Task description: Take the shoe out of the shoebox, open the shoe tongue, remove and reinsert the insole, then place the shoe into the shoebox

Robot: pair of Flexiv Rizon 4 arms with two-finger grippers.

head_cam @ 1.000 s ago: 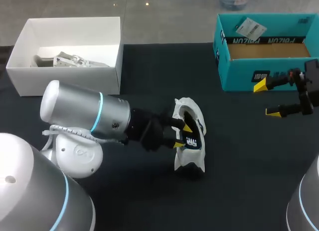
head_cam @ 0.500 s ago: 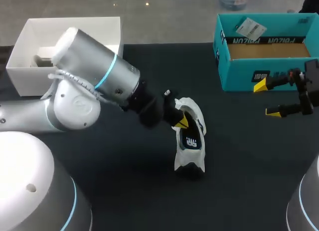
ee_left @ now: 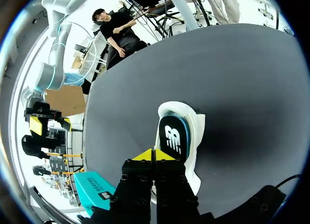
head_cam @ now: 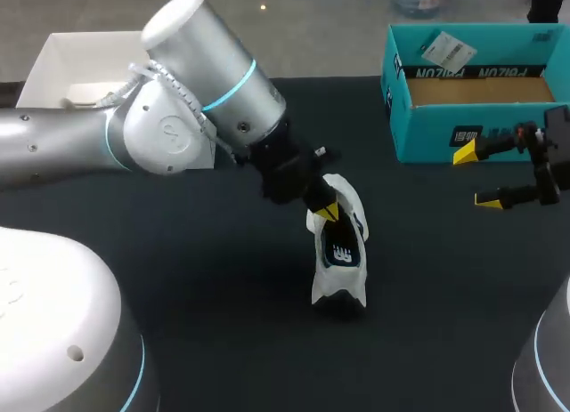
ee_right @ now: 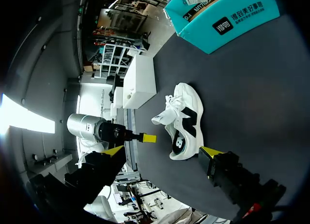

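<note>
The left gripper [ee_left: 154, 155] has its yellow tips pressed together with nothing visibly held between them, and it hangs just over the far-left edge of the shoe [head_cam: 340, 256], beside the raised tongue [ee_right: 162, 118]. With the tips together it cannot take the tongue or the insole [ee_left: 171, 137], so a descent as it stands would probably only poke the shoe, sliding it across the dark surface [head_cam: 223, 278] or rolling it onto its side. The shoe stands alone on its sole near the middle of the surface, opening upward with the dark insole showing inside, and nothing braces it. The right gripper [head_cam: 476, 176] hangs well apart to the far right, fingers spread wide and empty, in front of the teal shoebox [head_cam: 427, 132]. If the insole fits tightly, pulling it with one gripper may lift the whole shoe. The tongue may also fall back over the opening.
</note>
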